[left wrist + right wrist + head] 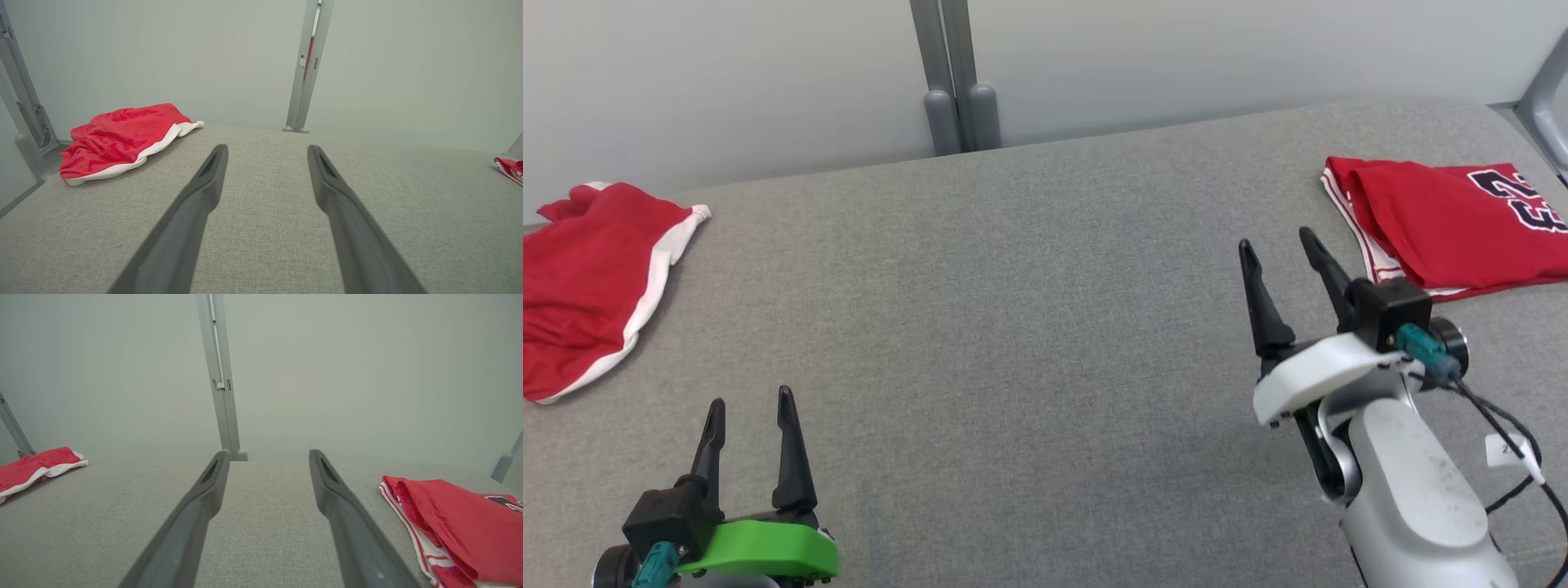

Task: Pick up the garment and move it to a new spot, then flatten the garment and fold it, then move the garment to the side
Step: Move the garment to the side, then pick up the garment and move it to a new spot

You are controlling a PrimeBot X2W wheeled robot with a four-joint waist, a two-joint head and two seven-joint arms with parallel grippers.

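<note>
Crumpled red garment (588,278) at the far left of the grey desk (1029,327), untouched, with a folded jersey (1454,220) well apart at the far right. Both empty with jaws spread wide: left gripper (751,396) low at the front, short of the garment, right gripper (1276,237) just beside the jersey. Looks like the pick-up step, not yet begun; next calls for reaching left and pinching a bunched edge of cloth.

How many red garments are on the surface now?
2: crumpled red garment with white trim at left edge; folded red numbered jersey at right, both partly cropped.
</note>
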